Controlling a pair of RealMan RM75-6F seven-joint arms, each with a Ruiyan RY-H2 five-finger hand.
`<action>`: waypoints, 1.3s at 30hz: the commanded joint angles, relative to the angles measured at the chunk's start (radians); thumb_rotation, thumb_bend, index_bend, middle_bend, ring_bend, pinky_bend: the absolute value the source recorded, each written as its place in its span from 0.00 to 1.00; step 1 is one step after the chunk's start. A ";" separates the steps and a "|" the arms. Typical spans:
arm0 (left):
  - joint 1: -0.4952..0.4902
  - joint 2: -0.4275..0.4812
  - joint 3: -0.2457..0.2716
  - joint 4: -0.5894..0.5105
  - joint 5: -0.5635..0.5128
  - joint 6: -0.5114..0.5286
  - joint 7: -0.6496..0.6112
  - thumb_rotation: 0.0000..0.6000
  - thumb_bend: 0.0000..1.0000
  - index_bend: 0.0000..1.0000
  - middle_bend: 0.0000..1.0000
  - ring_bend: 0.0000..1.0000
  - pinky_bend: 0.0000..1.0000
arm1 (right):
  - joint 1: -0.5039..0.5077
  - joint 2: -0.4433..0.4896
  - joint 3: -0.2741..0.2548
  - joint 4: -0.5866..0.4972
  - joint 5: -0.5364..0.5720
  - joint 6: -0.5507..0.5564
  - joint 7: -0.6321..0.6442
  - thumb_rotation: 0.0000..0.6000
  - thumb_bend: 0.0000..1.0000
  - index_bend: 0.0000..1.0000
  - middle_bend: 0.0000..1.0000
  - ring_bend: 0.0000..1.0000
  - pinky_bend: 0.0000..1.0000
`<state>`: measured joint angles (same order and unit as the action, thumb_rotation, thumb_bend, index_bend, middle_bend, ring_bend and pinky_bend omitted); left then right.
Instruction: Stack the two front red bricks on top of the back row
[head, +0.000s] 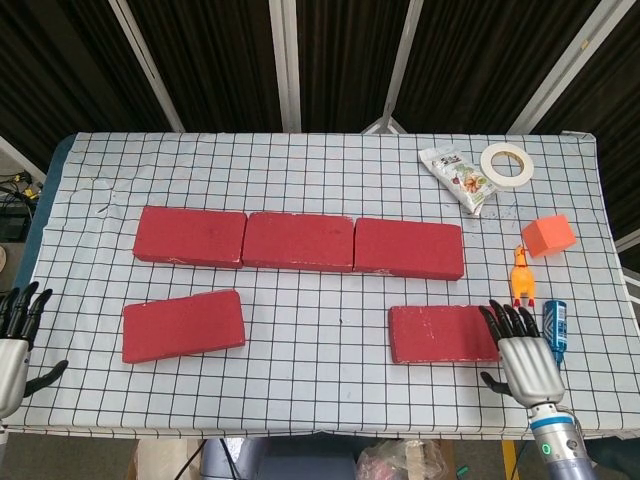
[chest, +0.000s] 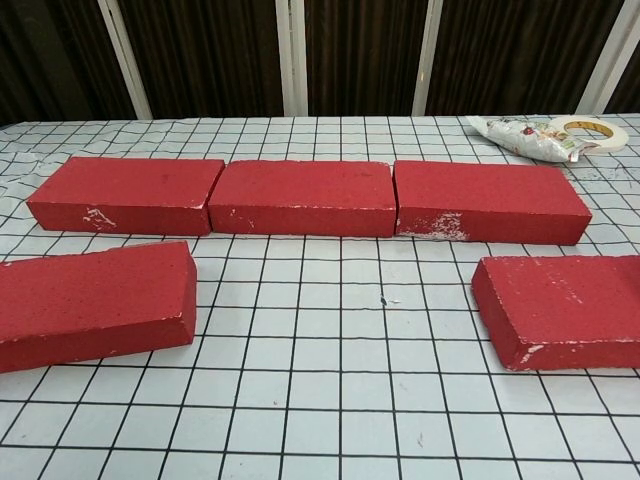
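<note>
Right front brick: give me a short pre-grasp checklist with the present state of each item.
1. Right hand empty, fingers apart: ok.
2. Right hand at the right front brick, fingertips over its right end: ok; contact: cannot tell.
3. Brick top bare: ok.
4. Back row tops bare for stacking: ok.
5. Blue tube and yellow toy lie close beside the hand: not ok.
6. Left hand away from the left front brick: ok.

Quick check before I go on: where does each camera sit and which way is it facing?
Head view: high, looking steeply down on the checked tablecloth; both hands show, left hand, right hand at the front right red brick.
Chest view: low at the front edge, looking across; no hand shows.
Shared: front left red brick, back row of three red bricks.
</note>
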<state>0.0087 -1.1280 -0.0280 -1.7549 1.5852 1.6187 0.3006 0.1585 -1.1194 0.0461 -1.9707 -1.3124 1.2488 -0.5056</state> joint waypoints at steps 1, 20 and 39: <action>0.001 -0.001 0.001 -0.002 0.002 0.002 0.001 1.00 0.00 0.07 0.00 0.00 0.09 | 0.087 0.069 0.033 -0.100 0.163 -0.102 -0.122 1.00 0.24 0.00 0.00 0.00 0.00; -0.001 0.002 -0.007 -0.005 -0.023 -0.005 0.003 1.00 0.00 0.06 0.00 0.00 0.09 | 0.358 0.037 0.060 -0.153 0.625 -0.189 -0.302 1.00 0.24 0.00 0.00 0.00 0.00; 0.000 -0.015 -0.007 -0.007 -0.024 -0.001 0.046 1.00 0.00 0.06 0.00 0.00 0.09 | 0.415 -0.074 -0.015 0.008 0.620 -0.194 -0.217 1.00 0.24 0.00 0.00 0.00 0.00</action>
<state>0.0094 -1.1421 -0.0355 -1.7615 1.5611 1.6186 0.3461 0.5715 -1.1910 0.0328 -1.9656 -0.6897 1.0554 -0.7260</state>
